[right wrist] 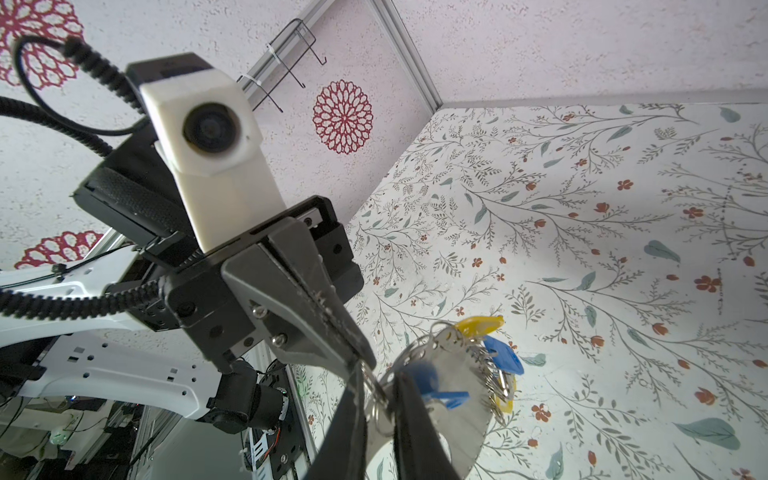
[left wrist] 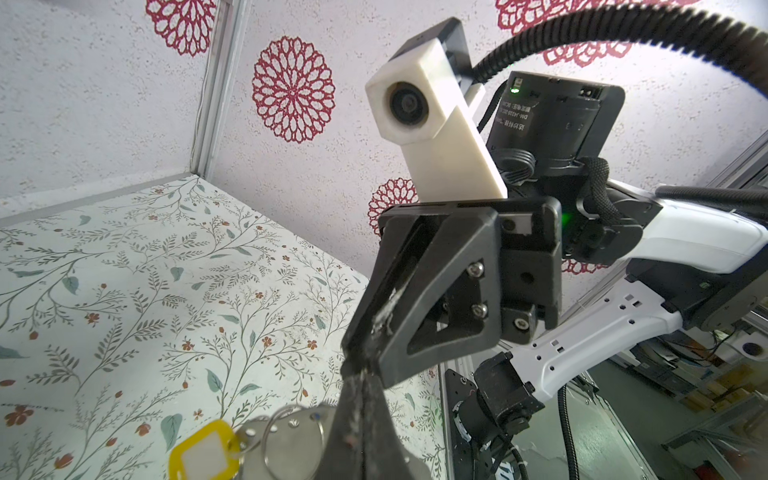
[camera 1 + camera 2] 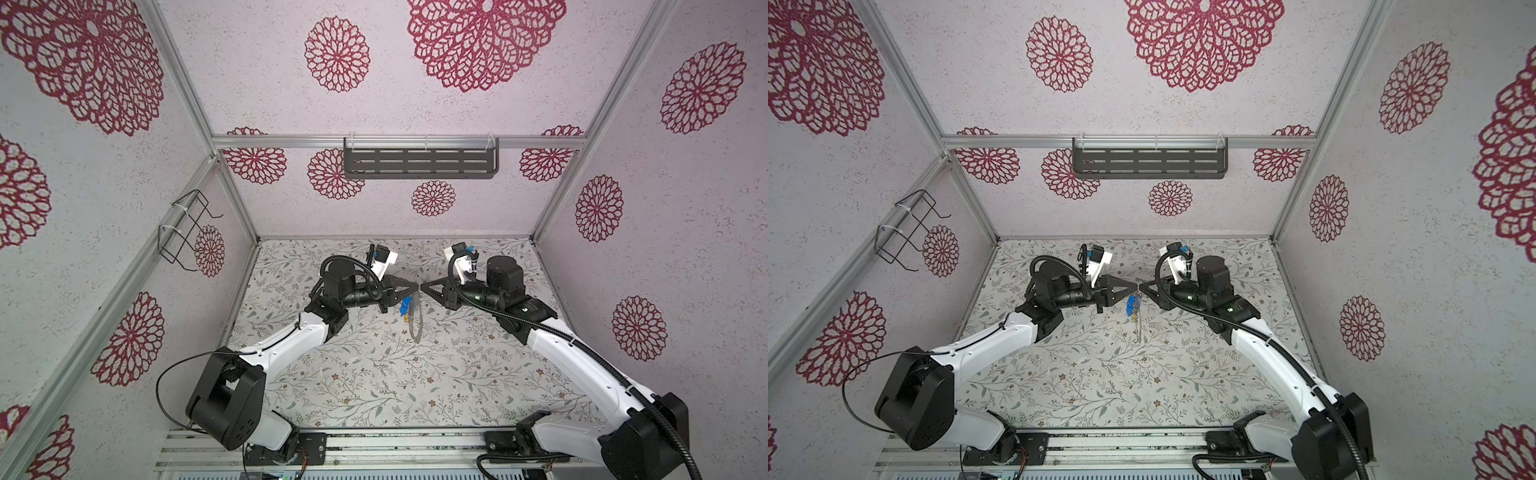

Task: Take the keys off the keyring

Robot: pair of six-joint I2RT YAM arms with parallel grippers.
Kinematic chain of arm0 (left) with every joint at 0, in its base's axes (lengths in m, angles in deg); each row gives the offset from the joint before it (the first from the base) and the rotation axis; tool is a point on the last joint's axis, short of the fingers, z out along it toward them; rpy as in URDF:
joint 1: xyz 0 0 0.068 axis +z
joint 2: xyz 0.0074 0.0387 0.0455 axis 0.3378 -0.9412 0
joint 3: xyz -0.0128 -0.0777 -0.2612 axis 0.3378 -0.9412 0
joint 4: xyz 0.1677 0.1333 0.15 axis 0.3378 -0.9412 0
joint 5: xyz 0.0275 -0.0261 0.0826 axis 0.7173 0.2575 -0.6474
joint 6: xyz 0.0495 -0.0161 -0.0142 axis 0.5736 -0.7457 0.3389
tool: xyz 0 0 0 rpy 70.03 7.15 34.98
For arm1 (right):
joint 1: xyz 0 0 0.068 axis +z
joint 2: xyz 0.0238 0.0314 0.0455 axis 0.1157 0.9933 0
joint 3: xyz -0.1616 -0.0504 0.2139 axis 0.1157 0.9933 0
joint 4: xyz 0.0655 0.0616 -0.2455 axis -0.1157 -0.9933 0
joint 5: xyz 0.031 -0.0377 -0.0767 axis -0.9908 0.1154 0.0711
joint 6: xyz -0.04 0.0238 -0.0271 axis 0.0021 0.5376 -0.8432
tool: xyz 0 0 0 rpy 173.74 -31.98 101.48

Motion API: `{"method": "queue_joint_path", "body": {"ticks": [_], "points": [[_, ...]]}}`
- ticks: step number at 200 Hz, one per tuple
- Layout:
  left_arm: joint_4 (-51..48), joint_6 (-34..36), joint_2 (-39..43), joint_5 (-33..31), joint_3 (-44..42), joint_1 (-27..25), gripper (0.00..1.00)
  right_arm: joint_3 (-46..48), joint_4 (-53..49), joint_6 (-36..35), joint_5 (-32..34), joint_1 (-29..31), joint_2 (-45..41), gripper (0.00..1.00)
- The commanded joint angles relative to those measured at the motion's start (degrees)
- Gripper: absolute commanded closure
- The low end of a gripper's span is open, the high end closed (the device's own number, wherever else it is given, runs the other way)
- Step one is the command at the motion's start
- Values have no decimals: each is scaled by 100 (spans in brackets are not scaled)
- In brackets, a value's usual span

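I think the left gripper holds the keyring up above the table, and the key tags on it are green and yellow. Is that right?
Not quite. The key tags are blue and yellow, not green and yellow; the right wrist view shows it. The rest stands: the left gripper holds the keyring up above the table.

Over the middle of the table the left gripper and right gripper meet nearly tip to tip. The keyring hangs under the tips, keys bunched at its upper left. A shelf hangs on the back wall, a wire rack on the left.
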Motion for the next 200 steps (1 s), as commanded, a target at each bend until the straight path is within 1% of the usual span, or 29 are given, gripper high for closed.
{"method": "queue_joint_path", "body": {"ticks": [1,38,75,178,200], "points": [[251,-9,-30,117,85,22,100,-186,272,89,-193,35,17,83],[265,-34,-70,150,94,26,100,-203,319,96,-180,56,26,87],[290,-42,-78,138,76,27,100,-203,371,125,-174,65,61,94],[385,-137,-134,143,82,25,100,-221,565,187,-180,209,200,94],[393,-164,-140,136,76,27,100,-219,600,204,-161,227,217,97]]}}
